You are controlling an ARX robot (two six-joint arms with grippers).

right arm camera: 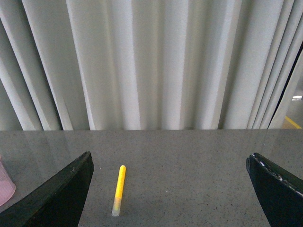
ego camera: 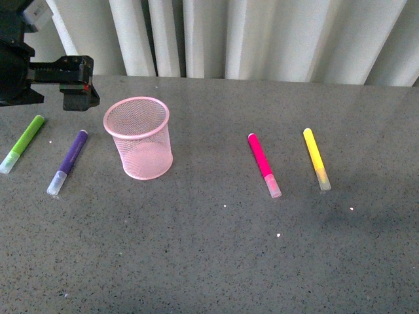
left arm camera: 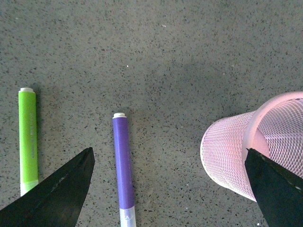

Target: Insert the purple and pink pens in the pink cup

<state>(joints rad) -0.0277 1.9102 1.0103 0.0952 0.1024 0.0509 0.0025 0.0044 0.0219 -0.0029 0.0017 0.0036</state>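
Plainly nothing has gone in yet: the pink cup (ego camera: 147, 157) stands upright on the left half of the table (ego camera: 209, 261), and through its mesh walls it looks empty. Both pens lie flat on the table outside it. The purple pen (ego camera: 71, 158) is just left of the cup, apart from it, with its clear cap pointing toward the near edge. The pink pen (ego camera: 260, 157) is well to the cup's right and lies the same way, cap end nearest.

Two markers that are not wanted flank these. A lime green marker (ego camera: 25, 140) lies left of the purple pen, and a yellow marker (ego camera: 314, 157) lies right of the pink one.

The left gripper (left arm camera: 169, 152) hangs above the far left of the table, beyond the purple pen, with its jaws spread wide and nothing between them. Its wrist view shows the purple pen on the table below the gap, nearer one finger than the other, with the cup by the other finger. It looks lined up for the purple pen, but no grasp has been made.

The right gripper (right arm camera: 169, 157) is out of the front view. Its own camera shows its jaws wide apart and empty, facing across the table toward the pale curtain (ego camera: 262, 33), with the yellow marker ahead of it.

So both pens are left to do: each has to be picked up, stood on end and dropped in the cup.
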